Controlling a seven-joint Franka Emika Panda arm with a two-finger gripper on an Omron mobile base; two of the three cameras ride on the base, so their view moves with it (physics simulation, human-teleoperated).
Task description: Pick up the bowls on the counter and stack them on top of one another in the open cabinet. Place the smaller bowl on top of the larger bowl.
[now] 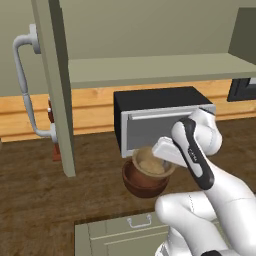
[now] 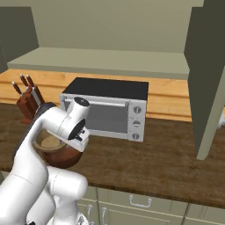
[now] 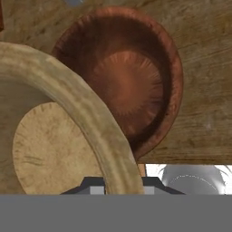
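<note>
my jaws are closed on the rim of the smaller bowl (image 3: 50, 149), a shallow, pale tan wooden dish with a flat round base and fine grain lines. in the hand view its thick rim runs right between my two dark tips. i hold it above the larger bowl (image 3: 131, 77), which is deep, dark reddish-brown and glossy, with a thick rim and ridges fanning out from its centre. in the left base view the tan bowl sits over the mouth of the dark one; whether they touch i cannot tell. the dark bowl rests on the desk (image 1: 35, 200), dark brown wood grain, just in front of the black and silver toaster oven (image 2: 107, 110). the open cabinet (image 1: 150, 67) above has an olive-grey flat shelf. a knife block (image 2: 27, 99) stands by the backsplash
</note>
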